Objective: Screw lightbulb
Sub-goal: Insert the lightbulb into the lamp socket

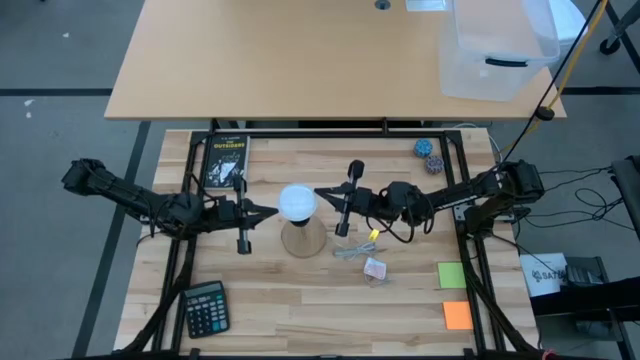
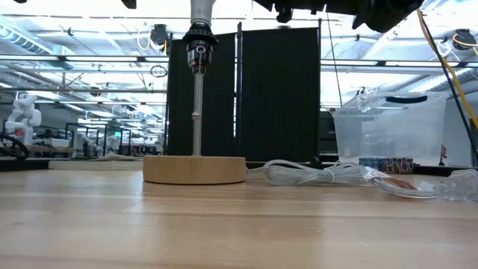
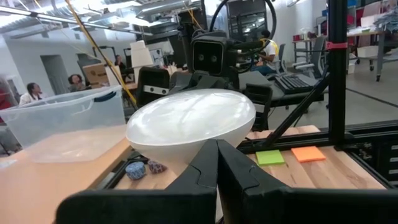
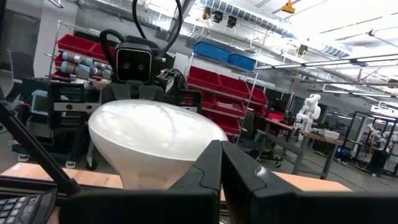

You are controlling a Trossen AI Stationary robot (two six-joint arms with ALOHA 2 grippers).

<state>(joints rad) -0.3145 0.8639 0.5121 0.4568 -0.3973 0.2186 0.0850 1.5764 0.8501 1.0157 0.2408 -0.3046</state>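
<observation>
Sitting: the lightbulb (image 1: 297, 202) is seen on the wooden stand (image 1: 303, 240).
Left gripper (image 1: 268, 211): fingers closed, beside the bulb.
Right gripper (image 1: 324, 192): fingers closed, beside it too.

So the lightbulb (image 1: 297, 202) is a smooth frosted white dome, pretty glossy, with ceiling lights reflecting off it in both wrist views. From above it sits right over the wooden stand (image 1: 303, 238), dome up, looking upright. Up close the dome (image 3: 190, 122) flares wide and round, then tapers down toward its neck (image 4: 155, 144). The screw base is hidden, so I can't tell how far it's seated in the stand's socket. It's perched well above the stand's round base, not lying on the tabletop.
</observation>
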